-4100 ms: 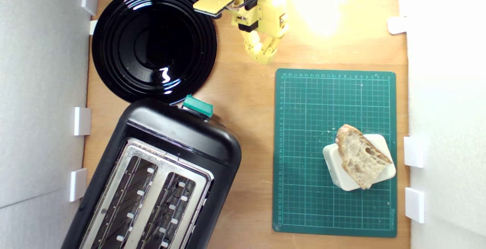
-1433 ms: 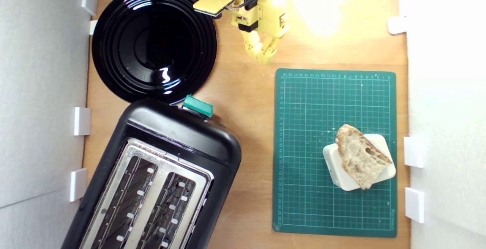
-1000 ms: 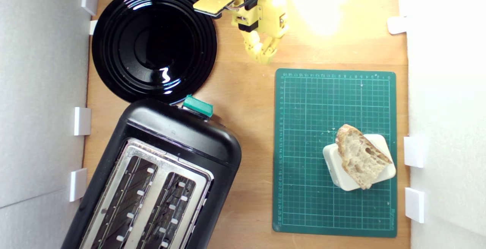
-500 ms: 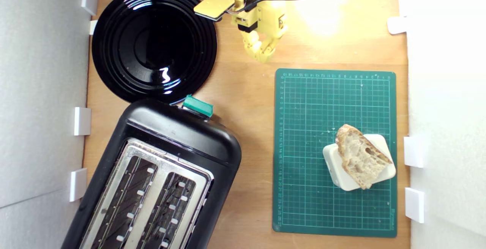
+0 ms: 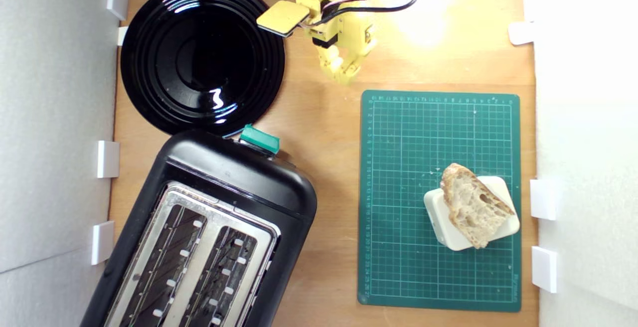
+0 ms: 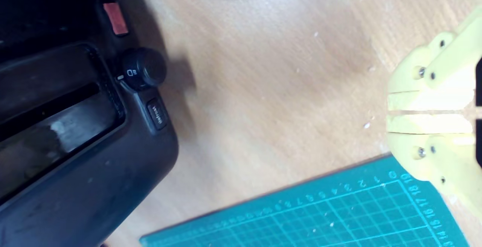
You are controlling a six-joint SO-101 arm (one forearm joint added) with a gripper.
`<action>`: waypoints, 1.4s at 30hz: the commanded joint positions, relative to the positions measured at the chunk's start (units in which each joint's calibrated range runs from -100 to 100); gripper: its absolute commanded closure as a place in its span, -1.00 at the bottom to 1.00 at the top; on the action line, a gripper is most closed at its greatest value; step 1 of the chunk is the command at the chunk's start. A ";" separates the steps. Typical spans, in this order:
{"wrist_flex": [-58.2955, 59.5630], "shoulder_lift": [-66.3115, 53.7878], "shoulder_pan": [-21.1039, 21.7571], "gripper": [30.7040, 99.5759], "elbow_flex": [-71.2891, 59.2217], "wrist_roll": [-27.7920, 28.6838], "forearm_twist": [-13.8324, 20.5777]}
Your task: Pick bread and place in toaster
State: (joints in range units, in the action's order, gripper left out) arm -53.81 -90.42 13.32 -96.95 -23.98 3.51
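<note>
Tabletop (image 5: 324, 132): bread (image 5: 473, 210) far from hand (image 5: 343, 77).

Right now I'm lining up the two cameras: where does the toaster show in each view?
Exterior view: the toaster fills the lower left, angled, green lever toward the plate.
Wrist view: its black side, with a dial, beside bare wood.
Shared landmark: the green cutting mat.

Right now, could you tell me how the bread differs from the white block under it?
The bread is irregular, tan and full of holes; the white block is a smooth rounded rectangle. The bread lies on top, overhanging the block's edge; the block sits flat on the green mat. Both are far from the gripper.
</note>
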 commanded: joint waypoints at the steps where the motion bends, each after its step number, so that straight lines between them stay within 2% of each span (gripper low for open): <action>1: 8.42 2.82 -1.47 0.99 1.58 0.10 0.57; 8: 24.46 11.31 -1.47 0.99 1.85 0.36 -0.34; 14: 42.12 23.20 -1.15 0.99 1.58 3.87 0.21; 22: 58.51 37.01 -0.43 0.99 1.12 6.85 0.57; 29: 69.94 49.58 5.13 0.99 1.12 7.37 0.57; 38: 77.28 55.07 8.52 0.99 1.03 9.99 0.75; 39: 78.56 56.73 8.52 0.99 1.12 10.62 1.84; 42: 83.08 63.14 7.31 0.99 1.85 14.70 10.09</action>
State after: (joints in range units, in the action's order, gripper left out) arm 23.56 -32.47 21.19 -96.76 -12.55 6.35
